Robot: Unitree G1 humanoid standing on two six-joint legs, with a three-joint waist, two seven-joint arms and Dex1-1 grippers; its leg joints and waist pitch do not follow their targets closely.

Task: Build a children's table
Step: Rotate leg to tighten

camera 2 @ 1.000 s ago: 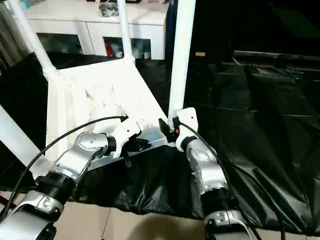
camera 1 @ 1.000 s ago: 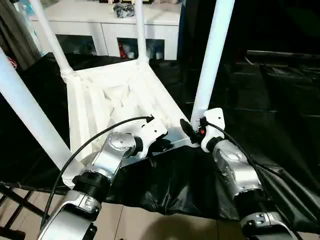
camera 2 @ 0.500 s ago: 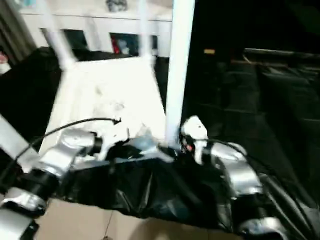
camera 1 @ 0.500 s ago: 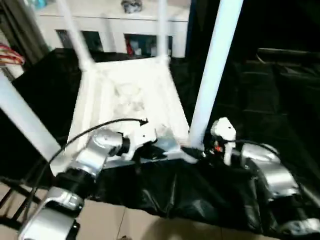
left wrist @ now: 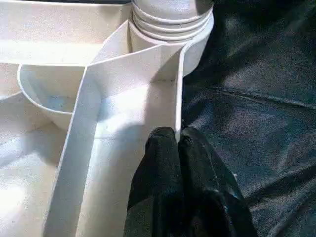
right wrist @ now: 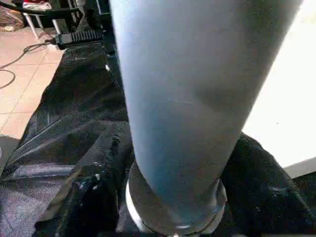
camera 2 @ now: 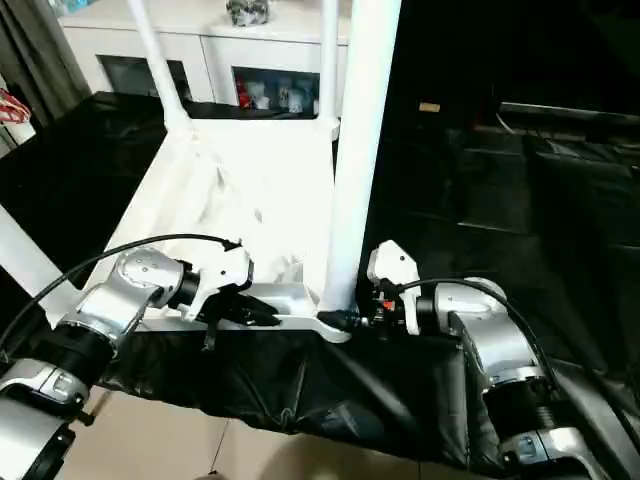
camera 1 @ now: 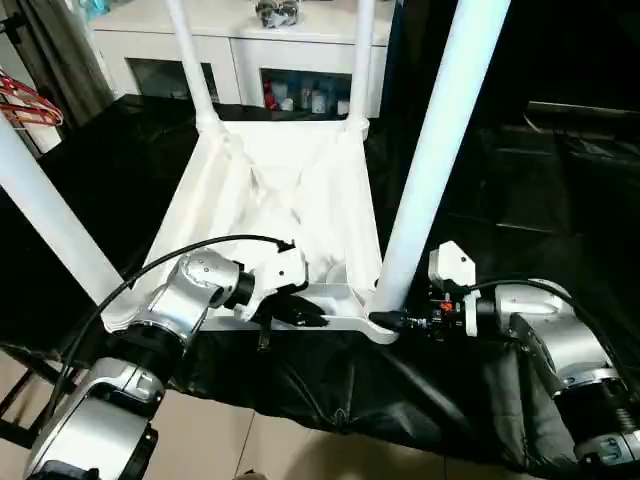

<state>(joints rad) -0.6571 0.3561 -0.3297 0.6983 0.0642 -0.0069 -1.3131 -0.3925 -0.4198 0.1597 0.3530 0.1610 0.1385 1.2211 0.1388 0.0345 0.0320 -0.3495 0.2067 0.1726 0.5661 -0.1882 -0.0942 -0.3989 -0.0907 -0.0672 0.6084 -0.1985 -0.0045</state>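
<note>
Since one second ago the right arm has swung outward and now reaches in level from the 3 o'clock side, while the left arm has shifted only a little along the near rim; the head camera has also moved. The children's table (camera 1: 280, 200) lies upside down on the surface (camera 1: 520, 180), which is covered in black sheeting, with all four legs standing up from the corner sockets. The near-right leg (camera 1: 430, 150) is the one in hand. The right claw (camera 1: 405, 322) straddles its base, one finger (right wrist: 94, 197) on each side just above the socket collar; the fingers have been drawing together, and whether they grip the leg yet cannot be told. The left claw (left wrist: 178, 148) is clenched, its tips pinched at the thin near rim wall at about 9 o'clock from that socket; whether the wall sits between them cannot be told. To do this step well, keep the left claw braced on the rim so the top cannot slide on the sheeting, close the right claw squarely on the lowest part of the leg, and turn or press along the leg's own axis. Avoid side load, which would likely tip the top. A white cabinet (camera 1: 250, 40) stands at 12 o'clock beyond the surface.
</note>
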